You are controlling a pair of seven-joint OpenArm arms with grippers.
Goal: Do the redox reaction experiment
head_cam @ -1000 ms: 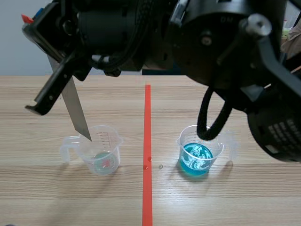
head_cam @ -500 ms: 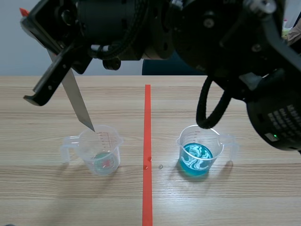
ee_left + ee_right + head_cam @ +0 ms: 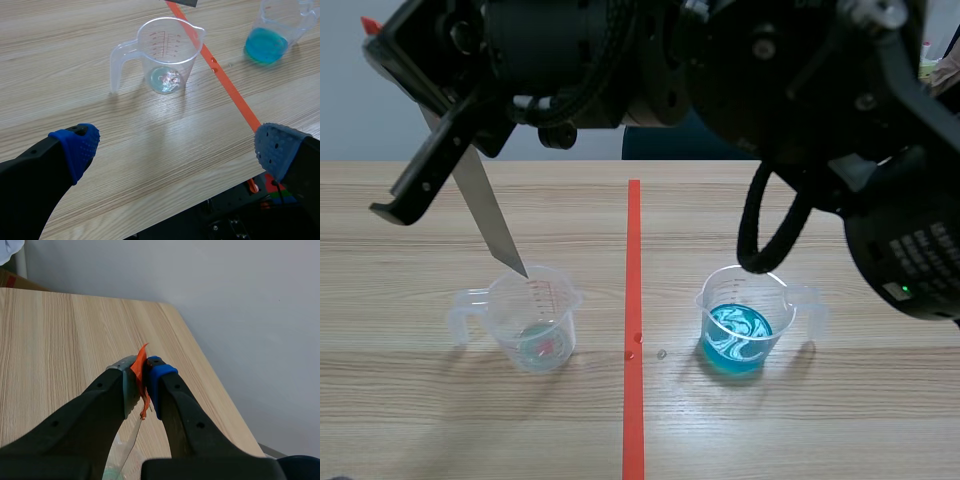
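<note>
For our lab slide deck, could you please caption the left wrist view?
Open left pincer facing a nearly empty clear cup, blue-liquid cup beyond.

blue-liquid cup point(image 3: 272, 45): top cut off | clear cup point(image 3: 167, 60) scale marks: unreadable | red tape strip point(image 3: 131, 437): lower end hidden

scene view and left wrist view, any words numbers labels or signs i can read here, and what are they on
No text here can be read outright.
Nearly empty clear plastic measuring cup: red graduation lines and figures on its wall, too small to read.
Clear plastic measuring cup of blue liquid: no marking legible.
Nothing else in these views shows legible lettering.
</note>
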